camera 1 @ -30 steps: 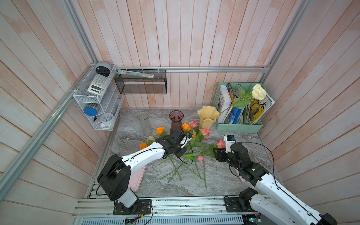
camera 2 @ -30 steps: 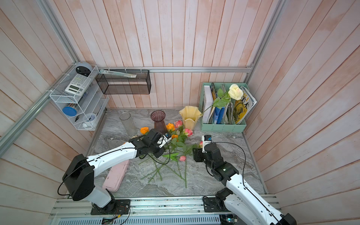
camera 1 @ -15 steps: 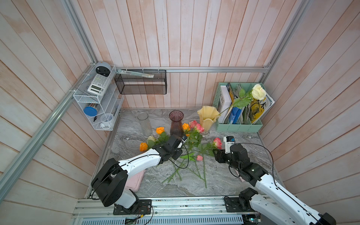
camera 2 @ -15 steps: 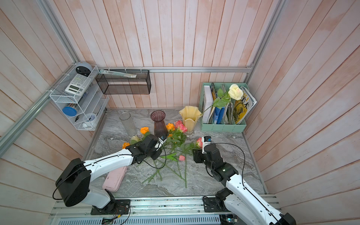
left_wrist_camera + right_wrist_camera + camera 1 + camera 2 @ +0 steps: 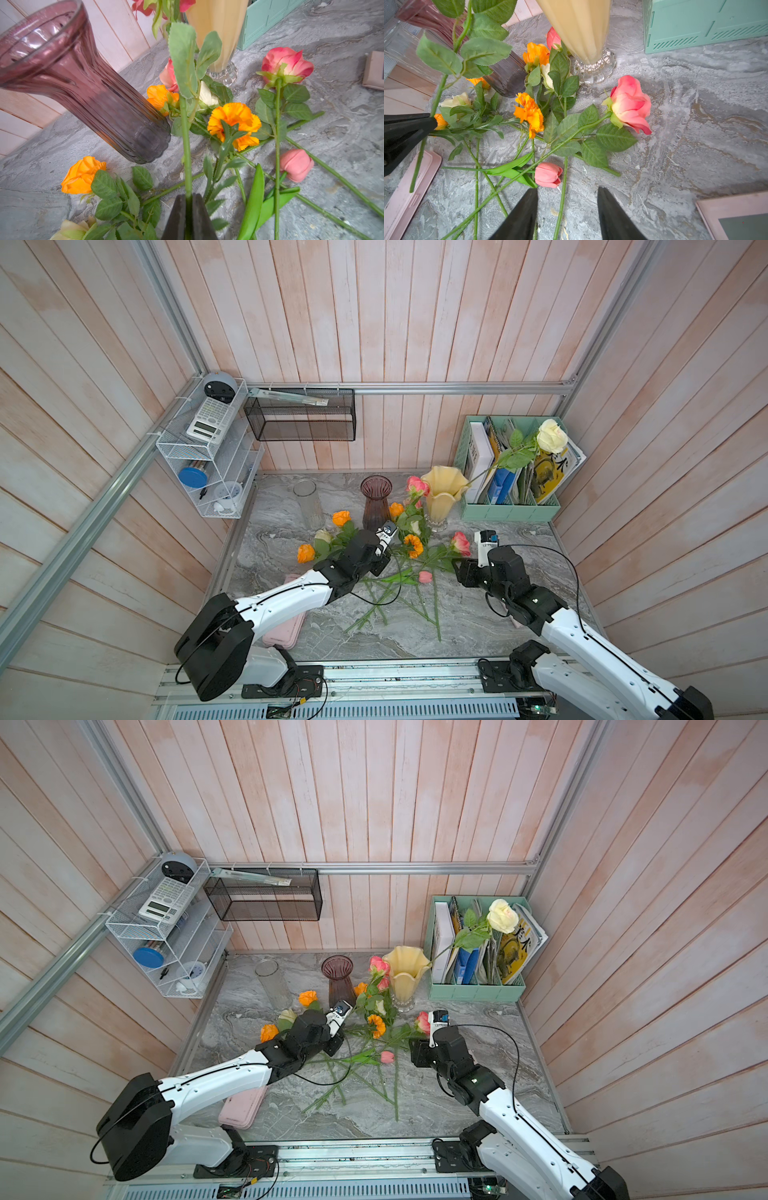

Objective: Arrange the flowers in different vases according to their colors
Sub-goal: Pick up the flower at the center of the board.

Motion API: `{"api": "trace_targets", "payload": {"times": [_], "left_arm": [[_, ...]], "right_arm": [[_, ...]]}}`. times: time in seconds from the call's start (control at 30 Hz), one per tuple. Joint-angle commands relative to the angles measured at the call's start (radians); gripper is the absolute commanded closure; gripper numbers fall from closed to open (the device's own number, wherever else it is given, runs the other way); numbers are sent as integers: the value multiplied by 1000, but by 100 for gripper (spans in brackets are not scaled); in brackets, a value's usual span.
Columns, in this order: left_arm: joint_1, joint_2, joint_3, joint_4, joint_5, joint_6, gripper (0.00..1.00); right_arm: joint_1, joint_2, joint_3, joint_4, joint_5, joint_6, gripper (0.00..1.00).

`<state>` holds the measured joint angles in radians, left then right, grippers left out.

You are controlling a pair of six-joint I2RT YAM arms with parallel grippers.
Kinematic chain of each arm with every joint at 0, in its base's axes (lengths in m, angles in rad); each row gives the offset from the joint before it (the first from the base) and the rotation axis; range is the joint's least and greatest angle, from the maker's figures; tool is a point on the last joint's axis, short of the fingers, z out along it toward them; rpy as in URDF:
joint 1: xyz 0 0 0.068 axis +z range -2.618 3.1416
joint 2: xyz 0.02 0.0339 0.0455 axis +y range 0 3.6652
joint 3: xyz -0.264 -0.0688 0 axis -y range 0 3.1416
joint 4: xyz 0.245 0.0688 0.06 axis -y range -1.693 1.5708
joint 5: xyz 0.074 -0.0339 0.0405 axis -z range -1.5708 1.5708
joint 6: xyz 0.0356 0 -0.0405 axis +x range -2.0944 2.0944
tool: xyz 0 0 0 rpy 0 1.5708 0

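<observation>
Two claws differ: left gripper [image 5: 188, 196] pinches a pink rose [image 5: 417, 485] by its stem, bloom up between purple vase [image 5: 376, 497] and yellow vase [image 5: 442, 493]; right gripper [image 5: 567, 189] stands spread over the table [image 5: 695, 124], tulip [image 5: 548, 174] just ahead.

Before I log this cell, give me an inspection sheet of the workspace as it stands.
Surface: marble top, stems strewn across it.
Job's things: clear vase and purple vase empty; yellow vase holds a cream rose; other flowers lie loose.
Clutter: pink case, file holder.
Hands: left hand shut on the stem of an upright pink rose; right hand open above loose stems.
Cables: a black cable loops off each arm.
Surroundings: plank walls, wire rack, mesh basket.
</observation>
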<state>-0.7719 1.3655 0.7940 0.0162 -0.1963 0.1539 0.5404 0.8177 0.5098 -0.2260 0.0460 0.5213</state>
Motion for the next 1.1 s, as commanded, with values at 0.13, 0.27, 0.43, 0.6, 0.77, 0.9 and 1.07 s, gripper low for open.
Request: {"api": "trace_targets", "payload": {"times": [0.13, 0.27, 0.43, 0.6, 0.77, 0.9, 1.07], "left_arm": [[-2, -77, -34, 165, -70, 25, 90], [-1, -87, -37, 180, -106, 37, 91], [-2, -87, -34, 196, -132, 37, 91], [-3, -109, -2, 197, -144, 32, 91], [-6, -101, 89, 123, -132, 51, 91], [-7, -116, 83, 171, -157, 58, 90], [-17, -149, 38, 303, -189, 49, 90]], "right_arm": [[-3, 14, 9, 25, -17, 12, 47], [-3, 15, 8, 30, -24, 15, 47], [-1, 27, 4, 99, -130, 8, 47], [16, 49, -9, 200, -183, 20, 46], [16, 95, -10, 216, -175, 20, 46], [16, 122, -14, 237, -176, 22, 46], [16, 125, -15, 263, -194, 11, 46]]}}
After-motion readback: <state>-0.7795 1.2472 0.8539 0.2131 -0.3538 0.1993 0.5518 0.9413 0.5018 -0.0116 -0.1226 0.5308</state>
